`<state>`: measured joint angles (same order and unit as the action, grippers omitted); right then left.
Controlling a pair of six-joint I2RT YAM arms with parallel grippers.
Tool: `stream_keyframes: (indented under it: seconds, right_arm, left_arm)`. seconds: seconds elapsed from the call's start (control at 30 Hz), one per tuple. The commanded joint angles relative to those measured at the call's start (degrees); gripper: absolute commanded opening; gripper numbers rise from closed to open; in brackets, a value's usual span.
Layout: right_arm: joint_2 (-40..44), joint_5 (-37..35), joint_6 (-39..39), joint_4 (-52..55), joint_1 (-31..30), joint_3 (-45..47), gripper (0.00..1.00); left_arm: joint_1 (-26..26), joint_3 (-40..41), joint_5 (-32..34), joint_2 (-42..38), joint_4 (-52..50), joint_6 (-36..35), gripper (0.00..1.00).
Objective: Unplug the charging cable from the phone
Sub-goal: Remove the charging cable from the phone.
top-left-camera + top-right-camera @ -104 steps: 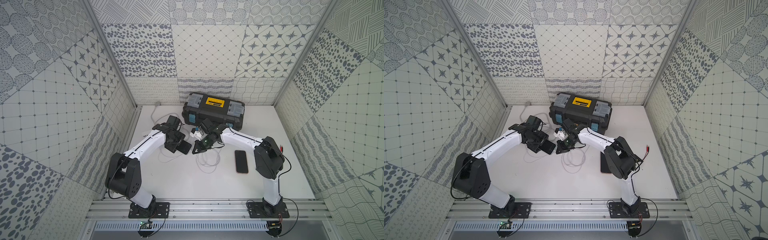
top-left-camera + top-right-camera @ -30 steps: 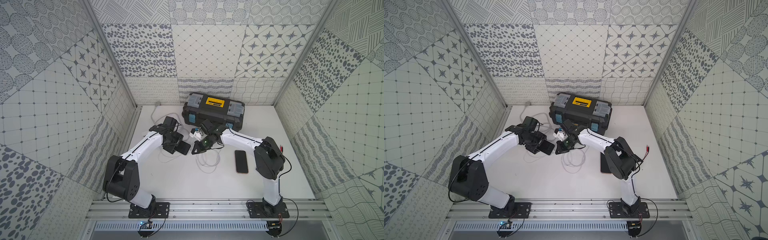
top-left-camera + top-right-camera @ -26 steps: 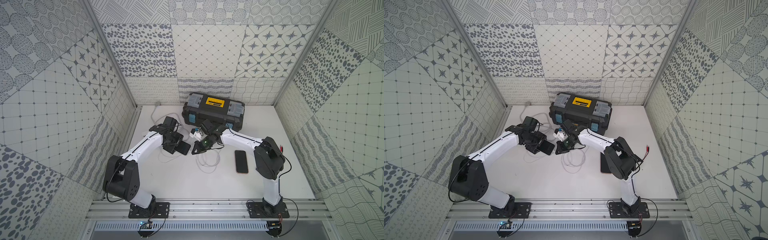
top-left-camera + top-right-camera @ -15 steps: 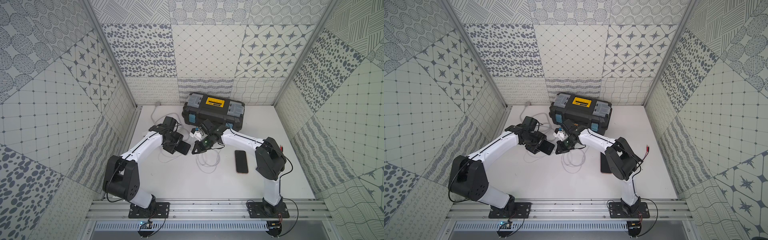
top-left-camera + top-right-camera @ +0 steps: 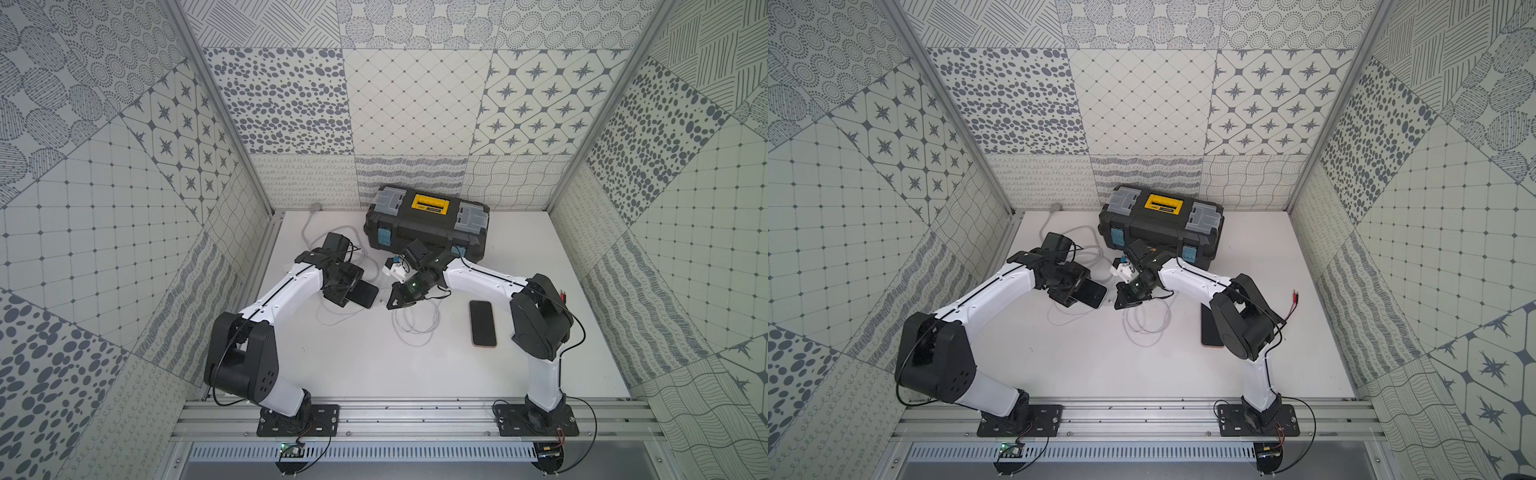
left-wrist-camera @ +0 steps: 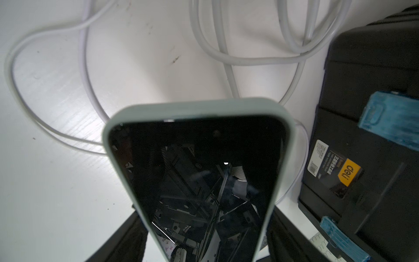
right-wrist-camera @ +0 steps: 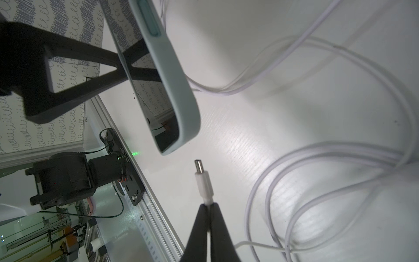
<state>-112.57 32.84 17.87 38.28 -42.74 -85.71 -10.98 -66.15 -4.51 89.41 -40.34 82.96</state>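
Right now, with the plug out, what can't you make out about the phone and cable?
Phone charging port: faces away in the left wrist view; right wrist view shows only its side.
Left end effector grip: left wrist view, the phone covers most of it.
Second phone: in a top view, the right arm hides part.
Cable far end: both top views, too thin to trace.

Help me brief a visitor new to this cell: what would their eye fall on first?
Mid-table, the left tool grips a phone in a pale green case, while the right tool pinches a white charging cable just behind its bare plug, which points at the phone's end without touching it. Behind them sits a yellow-labelled black toolbox; a second phone lies flat beside the right arm.
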Motion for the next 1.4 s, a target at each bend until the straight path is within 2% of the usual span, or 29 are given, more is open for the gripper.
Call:
stream_keyframes:
  seconds: [0.0,0.2,0.53,0.63,0.73,0.8,0.9,1.13,1.2,1.37]
  right_arm:
    - [3.09,-2.09,1.29,-1.01,0.63,1.37,0.0]
    - [0.7,-6.65,5.08,-1.12,3.35,0.84,0.0]
    - [-4.17,-11.66,6.57,-0.94,4.09,-3.76,0.0]
    - [-5.63,-12.2,6.49,-0.6,4.12,-4.91,0.05]
    - [-6.42,-12.37,6.48,-0.11,4.13,-6.01,0.21]
    - [-6.13,-12.19,6.29,0.16,4.24,-6.24,0.5]
    - [-4.32,-13.22,5.78,0.3,4.25,-5.84,0.68]
    - [1.66,-15.51,4.8,1.2,6.68,-3.02,0.74]
    - [3.8,-15.98,4.58,1.35,7.43,-1.46,0.79]
    - [9.95,-17.22,4.72,1.44,9.92,3.86,0.81]
  left_arm:
    - [0.76,0.22,-0.23,-1.34,1.88,-0.95,0.27]
    - [0.88,0.41,0.23,-2.42,1.69,-1.83,0.27]
    - [0.88,0.97,-0.71,-3.55,0.97,-3.16,0.27]
    - [0.81,1.42,-1.26,-3.59,1.17,-3.33,0.26]
    - [0.68,1.55,-1.99,-3.17,1.47,-3.61,0.26]
    - [0.42,1.63,-2.14,-2.9,1.64,-3.61,0.26]
    - [-0.18,1.72,-2.46,-2.44,2.05,-3.7,0.26]
    - [-2.22,-1.28,-1.77,-0.52,1.51,-5.41,0.26]
    - [-3.09,-2.26,-1.55,0.47,1.39,-5.84,0.26]
    - [-5.42,-4.27,-2.08,3.54,1.32,-6.04,0.26]
